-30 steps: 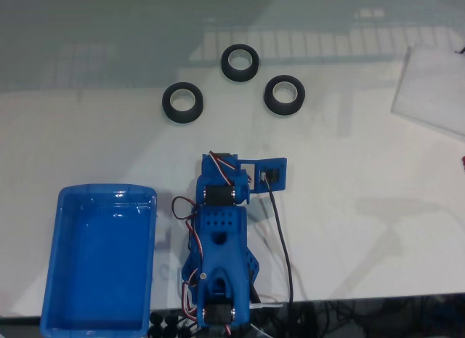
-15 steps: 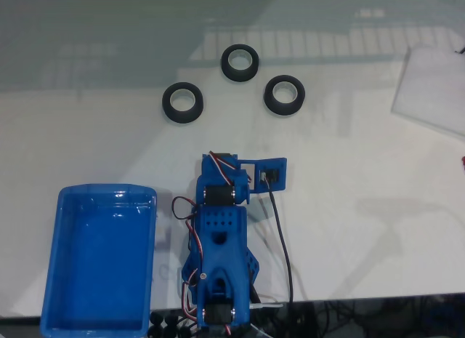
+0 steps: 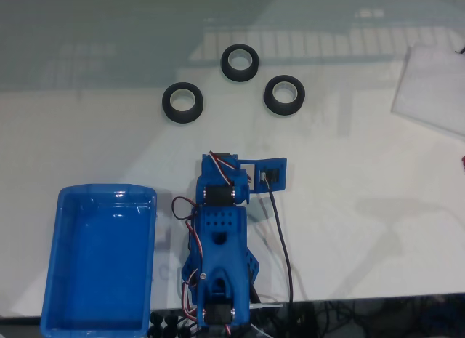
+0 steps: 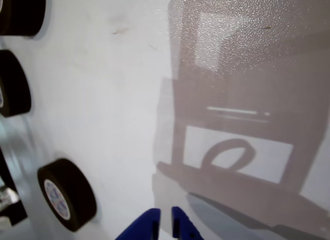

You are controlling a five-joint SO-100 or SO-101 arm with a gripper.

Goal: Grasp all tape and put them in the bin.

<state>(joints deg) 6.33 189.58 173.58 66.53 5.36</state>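
Note:
Three black tape rolls with pale cores lie flat on the white table in the fixed view: one at the left (image 3: 182,104), one at the back (image 3: 240,62), one at the right (image 3: 284,95). The blue bin (image 3: 107,190) stands empty at the front left. The blue arm (image 3: 220,236) is folded beside the bin, well short of the rolls. In the wrist view my gripper (image 4: 165,225) shows at the bottom edge, its blue fingertips (image 4: 148,224) nearly touching, nothing between them. The tape rolls (image 4: 67,193) (image 4: 13,82) (image 4: 20,10) line the left edge of that view.
A translucent sheet (image 3: 432,91) lies at the back right. A black cable (image 3: 280,236) runs from the wrist camera down to the table's front edge. The table top is glossy and shows reflections (image 4: 227,152).

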